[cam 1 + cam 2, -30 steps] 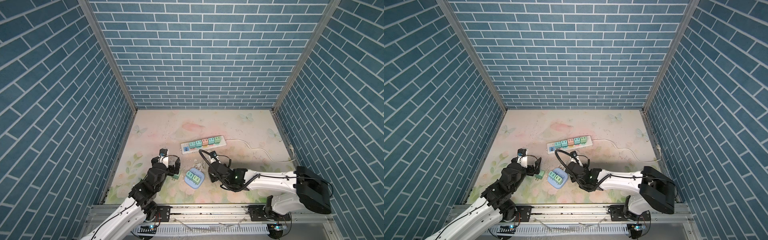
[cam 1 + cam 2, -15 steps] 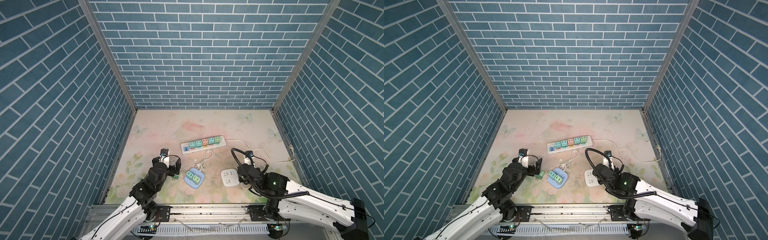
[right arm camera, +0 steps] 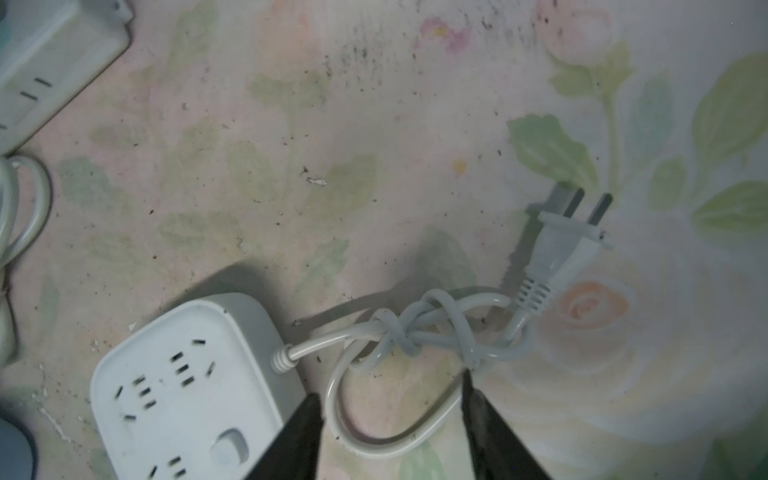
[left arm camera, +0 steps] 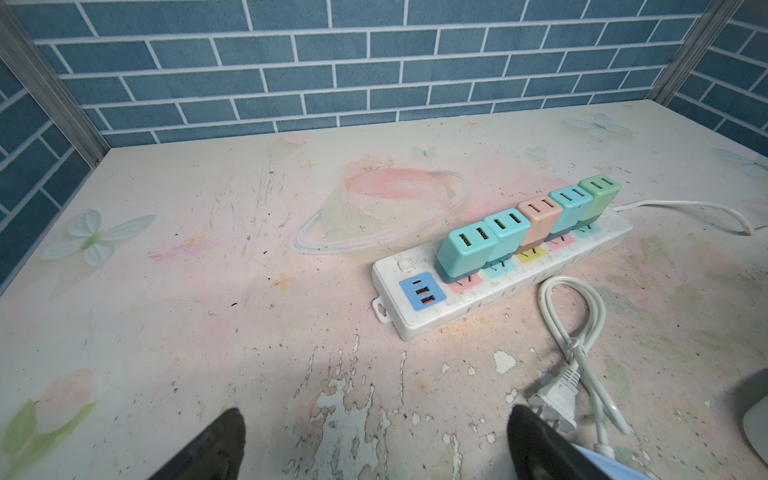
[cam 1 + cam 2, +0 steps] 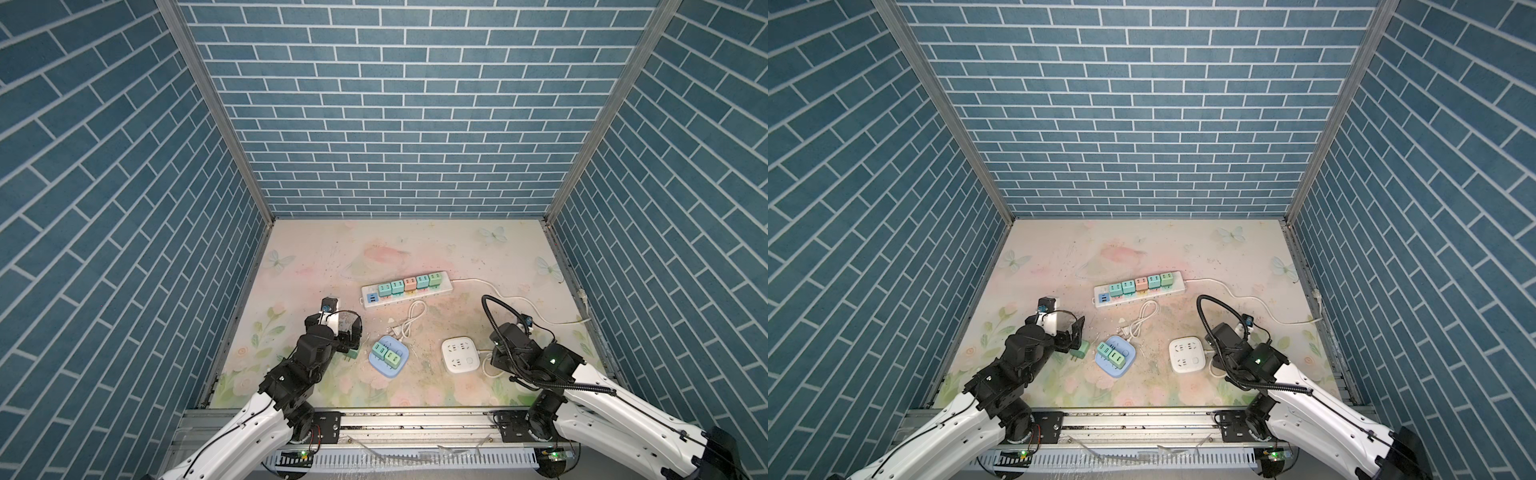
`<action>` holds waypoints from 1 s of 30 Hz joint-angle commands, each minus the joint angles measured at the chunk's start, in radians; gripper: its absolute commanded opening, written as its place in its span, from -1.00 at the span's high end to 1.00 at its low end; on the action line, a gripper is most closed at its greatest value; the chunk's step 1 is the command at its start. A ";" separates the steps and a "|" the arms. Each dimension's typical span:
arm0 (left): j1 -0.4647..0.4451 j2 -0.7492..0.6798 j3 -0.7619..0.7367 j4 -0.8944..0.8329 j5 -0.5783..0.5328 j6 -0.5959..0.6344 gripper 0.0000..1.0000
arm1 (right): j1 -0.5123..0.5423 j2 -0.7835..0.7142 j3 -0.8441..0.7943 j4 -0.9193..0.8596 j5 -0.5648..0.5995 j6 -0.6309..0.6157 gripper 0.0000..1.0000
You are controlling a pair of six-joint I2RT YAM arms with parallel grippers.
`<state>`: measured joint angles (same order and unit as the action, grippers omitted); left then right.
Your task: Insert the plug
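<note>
Now rightward, right hand [image 3: 388,386] half-open, empty; left hand [image 4: 376,411] wide-open, empty; scuffed floral tabletop [image 5: 374,245], blue-brick walls [image 5: 399,124]

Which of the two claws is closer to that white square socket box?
Right. The right gripper hangs just beside the white square socket box, over its knotted cord. The left gripper sits well away, on the far side of the blue socket.

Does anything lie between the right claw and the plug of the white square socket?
Only its own knotted cord: in the right wrist view it lies between the open right claw and the plug. Nothing else shows.
</note>
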<state>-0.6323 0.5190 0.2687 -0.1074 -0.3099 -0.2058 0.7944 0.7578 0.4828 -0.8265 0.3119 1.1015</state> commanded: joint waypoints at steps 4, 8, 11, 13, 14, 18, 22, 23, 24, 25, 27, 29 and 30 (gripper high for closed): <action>0.006 -0.002 -0.003 -0.003 0.010 0.002 -0.99 | -0.038 0.000 -0.088 0.126 -0.057 0.120 -0.40; 0.006 -0.001 -0.006 0.000 0.017 0.005 -0.99 | -0.083 0.084 -0.112 0.244 -0.075 0.110 -0.43; 0.006 0.003 -0.005 0.003 0.017 0.005 -0.99 | -0.136 0.170 -0.131 0.375 -0.132 0.096 -0.43; 0.006 0.008 -0.003 0.002 0.018 0.006 -0.99 | -0.155 0.222 -0.121 0.412 -0.118 0.081 -0.43; 0.006 0.010 -0.003 0.002 0.020 0.006 -0.99 | -0.160 0.246 -0.108 0.420 -0.104 0.069 -0.43; 0.006 0.016 0.000 0.003 0.025 0.008 -0.99 | -0.181 0.333 -0.039 0.447 -0.053 0.007 -0.43; 0.005 0.011 -0.002 0.003 0.026 0.007 -0.99 | -0.213 0.440 -0.012 0.548 -0.071 -0.037 -0.43; 0.006 0.010 -0.001 0.002 0.029 0.008 -0.99 | -0.221 0.465 -0.008 0.581 -0.084 -0.052 -0.42; 0.006 0.006 -0.002 0.002 0.032 0.008 -0.99 | -0.224 0.488 0.003 0.596 -0.086 -0.070 -0.40; 0.006 0.003 -0.004 0.002 0.034 0.008 -0.99 | -0.225 0.513 0.022 0.601 -0.081 -0.089 -0.40; 0.006 0.000 -0.006 0.003 0.035 0.009 -0.99 | -0.226 0.564 0.057 0.619 -0.086 -0.127 -0.39; 0.006 -0.001 -0.005 0.003 0.035 0.009 -0.99 | -0.226 0.626 0.101 0.630 -0.110 -0.164 -0.36; 0.006 -0.001 -0.005 0.003 0.036 0.009 -0.99 | -0.227 0.653 0.120 0.631 -0.121 -0.180 -0.34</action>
<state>-0.6323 0.5251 0.2687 -0.1070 -0.2829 -0.2047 0.5701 1.3373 0.5709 -0.2413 0.2523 0.9855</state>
